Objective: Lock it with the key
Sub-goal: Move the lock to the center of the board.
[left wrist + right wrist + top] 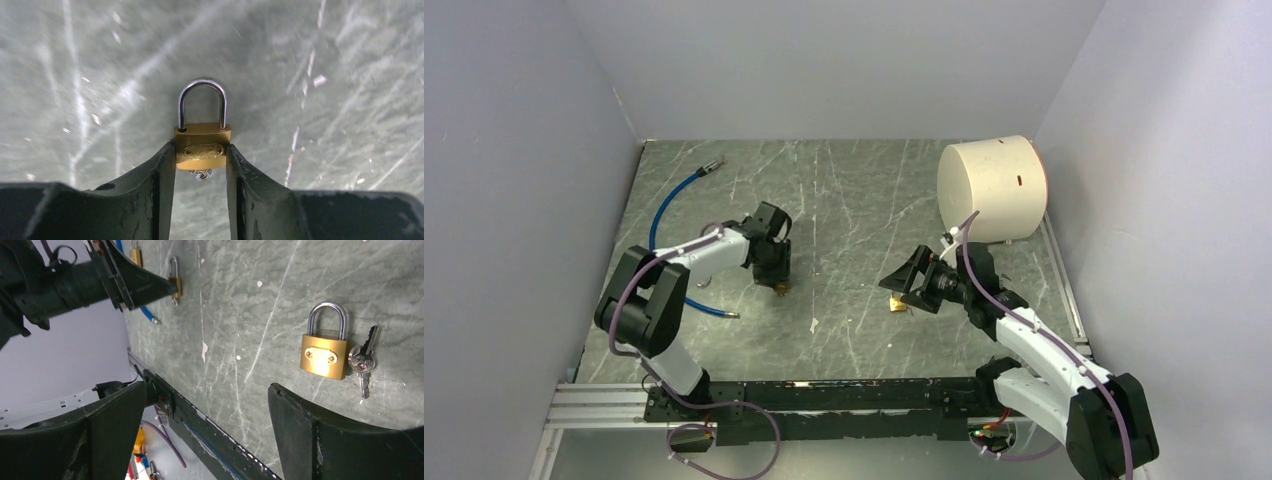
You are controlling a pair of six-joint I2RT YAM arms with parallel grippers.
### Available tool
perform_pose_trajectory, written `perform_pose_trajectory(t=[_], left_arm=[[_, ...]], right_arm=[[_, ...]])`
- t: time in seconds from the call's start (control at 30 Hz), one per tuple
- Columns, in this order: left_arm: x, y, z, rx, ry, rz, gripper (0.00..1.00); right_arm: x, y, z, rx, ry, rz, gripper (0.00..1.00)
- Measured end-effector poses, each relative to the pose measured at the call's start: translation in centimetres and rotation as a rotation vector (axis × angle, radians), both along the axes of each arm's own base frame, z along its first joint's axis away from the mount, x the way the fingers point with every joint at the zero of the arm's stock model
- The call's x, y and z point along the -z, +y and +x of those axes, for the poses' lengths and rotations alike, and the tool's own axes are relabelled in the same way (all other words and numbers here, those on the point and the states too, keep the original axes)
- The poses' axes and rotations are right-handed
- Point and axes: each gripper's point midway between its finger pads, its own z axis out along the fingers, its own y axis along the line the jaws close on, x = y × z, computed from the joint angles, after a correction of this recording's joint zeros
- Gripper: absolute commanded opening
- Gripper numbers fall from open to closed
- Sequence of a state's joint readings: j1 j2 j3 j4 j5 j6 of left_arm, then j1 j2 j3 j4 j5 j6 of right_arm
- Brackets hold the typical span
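My left gripper [201,150] is shut on a brass padlock [202,134], its jaws pressed against both sides of the body. The silver shackle [202,82] points away from the wrist, and a small silver piece [202,174] sticks out under the body. In the top view this gripper [774,276] stands left of centre. A second brass padlock [325,356] lies flat on the table, with a silver key [364,360] right beside it. My right gripper [207,387] is open with nothing between its fingers and hovers just short of that padlock [896,303].
A large white cylinder [992,188] lies at the back right. A blue cable [669,205] curves along the left side of the table. A black rail [824,395] runs along the near edge. Grey walls close in the left, back and right.
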State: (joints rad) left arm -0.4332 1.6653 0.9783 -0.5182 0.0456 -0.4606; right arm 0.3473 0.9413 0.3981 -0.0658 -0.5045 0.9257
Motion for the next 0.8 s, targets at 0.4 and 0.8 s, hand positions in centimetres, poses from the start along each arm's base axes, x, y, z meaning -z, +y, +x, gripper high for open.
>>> perform_pose_trajectory(t=[0.4,0.8], left_arm=[[-0.4,-9.5,-7.3,0.148,0.026,-0.076,0.16],[-0.7,-13.6,-7.6,0.161,0.009,-0.061,0.42]], right_arm=[[0.8,-0.8,0.5,0.065,0.035,-0.040,0.98],[3.6,-1.4,-0.6,0.051,0.138,-0.114,0.98]])
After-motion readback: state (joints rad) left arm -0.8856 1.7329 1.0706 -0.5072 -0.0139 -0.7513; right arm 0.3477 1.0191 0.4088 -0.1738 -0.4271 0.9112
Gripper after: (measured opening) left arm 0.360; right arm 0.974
